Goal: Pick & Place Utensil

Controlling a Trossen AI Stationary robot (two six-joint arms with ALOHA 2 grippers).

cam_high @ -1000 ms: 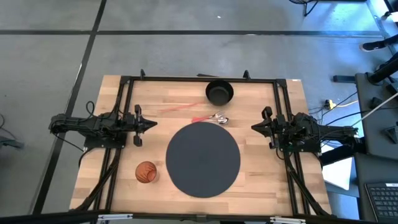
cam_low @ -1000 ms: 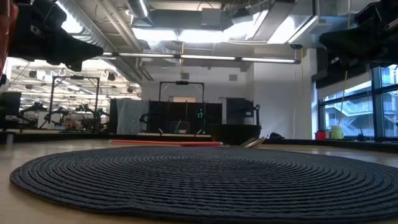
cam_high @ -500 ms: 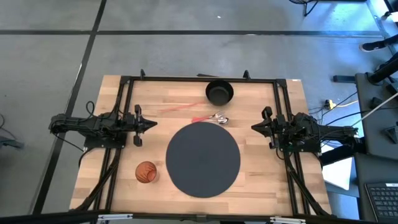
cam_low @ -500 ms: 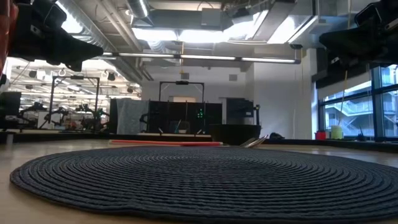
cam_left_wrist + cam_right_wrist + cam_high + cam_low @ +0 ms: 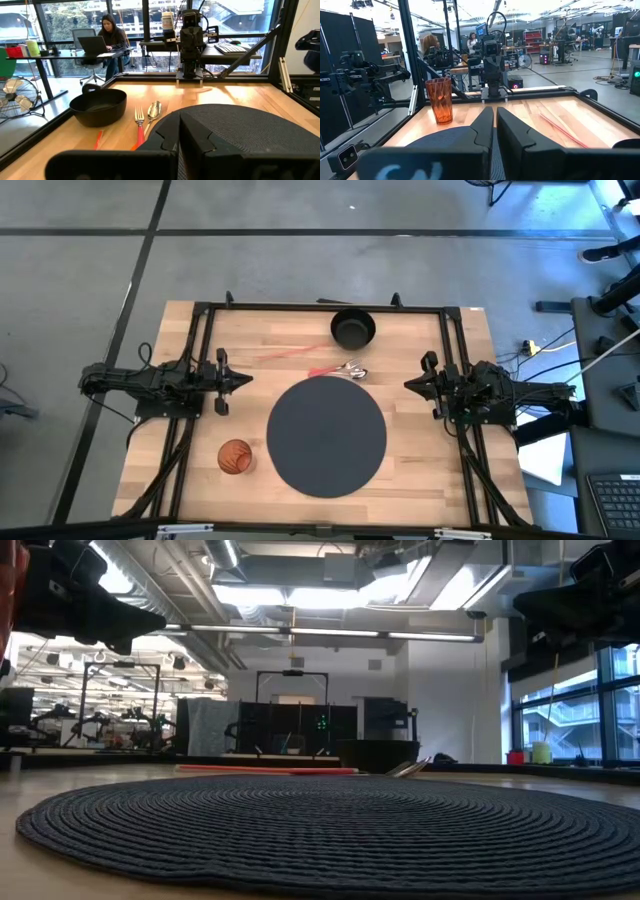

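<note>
A red-handled fork point(image 5: 330, 369) and a metal spoon point(image 5: 355, 370) lie side by side on the wood table, just beyond the far rim of the round dark woven mat point(image 5: 325, 435). In the left wrist view the fork point(image 5: 139, 119) and spoon point(image 5: 154, 110) lie beside the black pan point(image 5: 98, 106). My left gripper point(image 5: 246, 379) hovers shut at the table's left side, pointing toward the centre. My right gripper point(image 5: 407, 385) hovers shut at the right side, facing it. Neither touches anything.
The black pan point(image 5: 352, 329) stands at the far edge. A thin red stick point(image 5: 290, 352) lies left of the utensils. An orange tumbler point(image 5: 235, 457) stands near the mat's near-left side. A black frame point(image 5: 320, 307) borders the table. A person point(image 5: 111, 35) sits at a desk beyond it.
</note>
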